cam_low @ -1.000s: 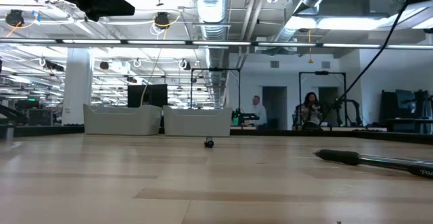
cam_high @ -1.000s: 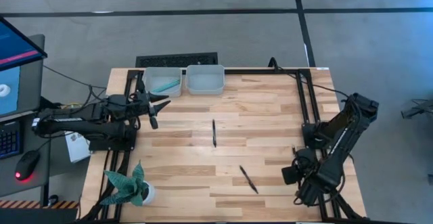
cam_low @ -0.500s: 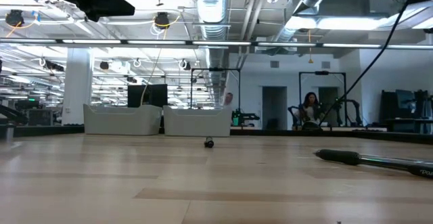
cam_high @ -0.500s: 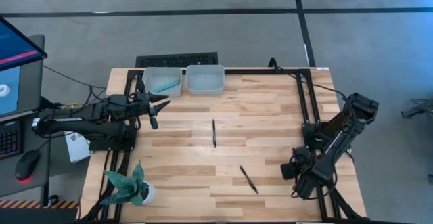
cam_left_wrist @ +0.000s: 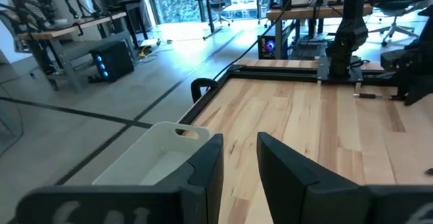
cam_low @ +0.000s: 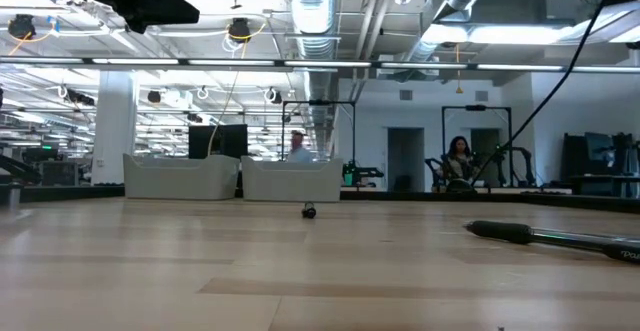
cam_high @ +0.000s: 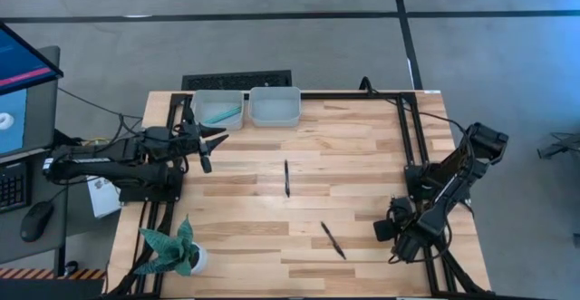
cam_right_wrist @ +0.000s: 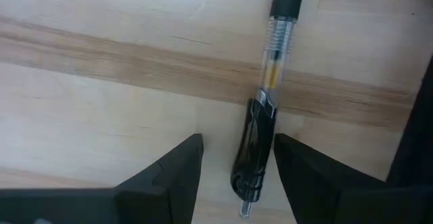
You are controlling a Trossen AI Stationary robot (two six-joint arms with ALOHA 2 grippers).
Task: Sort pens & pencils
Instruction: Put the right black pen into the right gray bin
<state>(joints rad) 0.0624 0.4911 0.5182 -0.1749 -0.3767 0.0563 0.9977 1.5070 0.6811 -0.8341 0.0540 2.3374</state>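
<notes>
Two black pens lie flat on the table, one near the middle (cam_high: 286, 178) and one toward the near edge (cam_high: 332, 239); the latter shows in the low view as black pen (cam_low: 555, 236). A third black pen (cam_right_wrist: 260, 126), with a clear barrel, lies under my right gripper (cam_right_wrist: 237, 143), whose open fingers stand on either side of its clip end without touching. In the high view my right gripper (cam_high: 390, 231) hangs low at the table's right near side. Teal pens (cam_high: 222, 115) rest in the left bin. My left gripper (cam_high: 210, 146) hovers open near that bin.
Two pale bins stand side by side at the far edge, the left bin (cam_high: 217, 108) and the right bin (cam_high: 275, 106). A teal potted plant (cam_high: 177, 250) sits at the near left corner. A black frame (cam_high: 412, 128) runs along the table's sides. People move in the room behind.
My right gripper has shifted a little toward the table's left and come down low over the table. The pens have kept still. A person in the room behind has walked leftward.
</notes>
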